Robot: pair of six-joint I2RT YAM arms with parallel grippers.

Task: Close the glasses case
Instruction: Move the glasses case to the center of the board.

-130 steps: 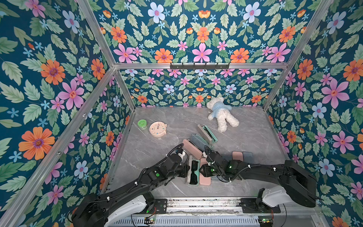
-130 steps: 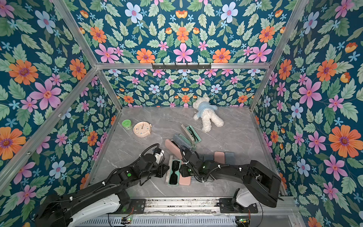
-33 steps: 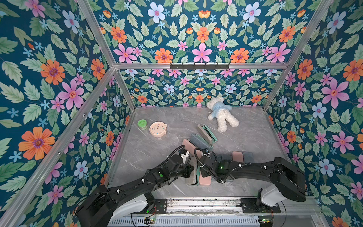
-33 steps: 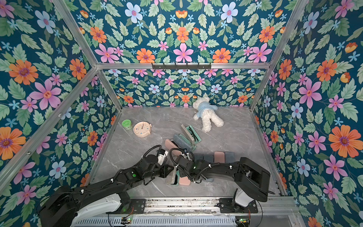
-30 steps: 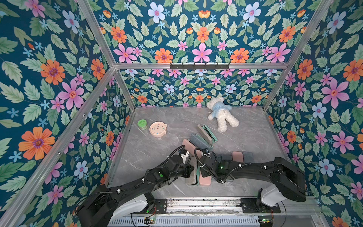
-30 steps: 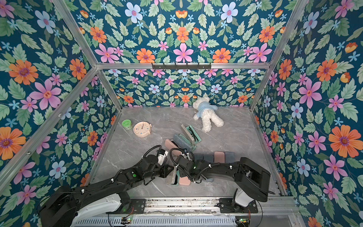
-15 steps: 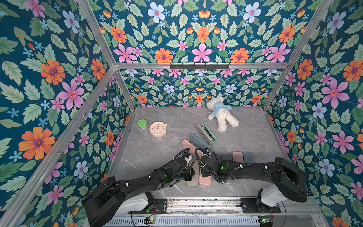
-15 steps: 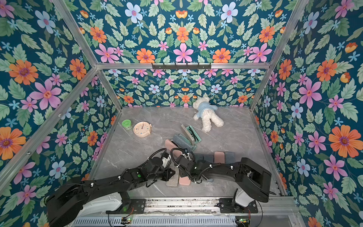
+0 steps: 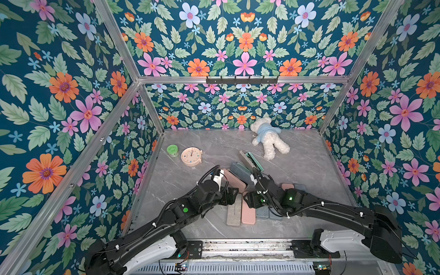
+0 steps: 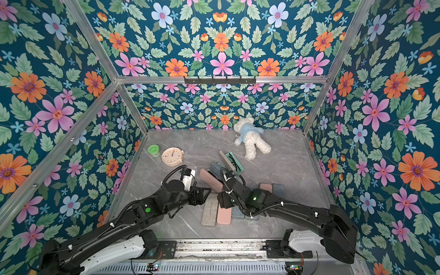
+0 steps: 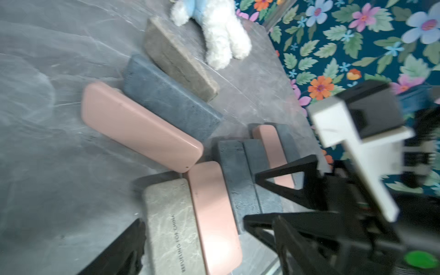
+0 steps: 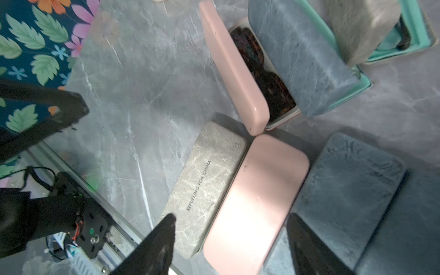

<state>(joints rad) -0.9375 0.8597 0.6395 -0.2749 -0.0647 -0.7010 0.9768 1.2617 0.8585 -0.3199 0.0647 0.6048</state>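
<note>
Stone-grey marbled glasses case (image 12: 204, 183), rectangular, lettering along the lid, lies flat on the grey marble desk (image 9: 173, 188) toward the robot's side. Its lid is fully down, with no gap along the edges that show, and its long side touches a shut pink hard case (image 12: 257, 197). Left hand (image 10: 203, 193) sits at the marbled case's far end, fingers apart, gripping nothing. Right hand (image 12: 232, 217) hangs over the two shut cases, fingers spread wide, also empty. The closing itself looks done; what's left is probably just getting both arms clear. Whether the lid is properly latched cannot be told. Further back three more stand open: a pink case (image 12: 233, 71) with dark glasses (image 12: 262, 78) inside, a blue-grey case (image 12: 297, 59) with teal lining, and a beige case (image 12: 362, 26), also teal-lined. If the task covers those, plenty remains, but going by where the hands are, the marbled one reads as the target.
</note>
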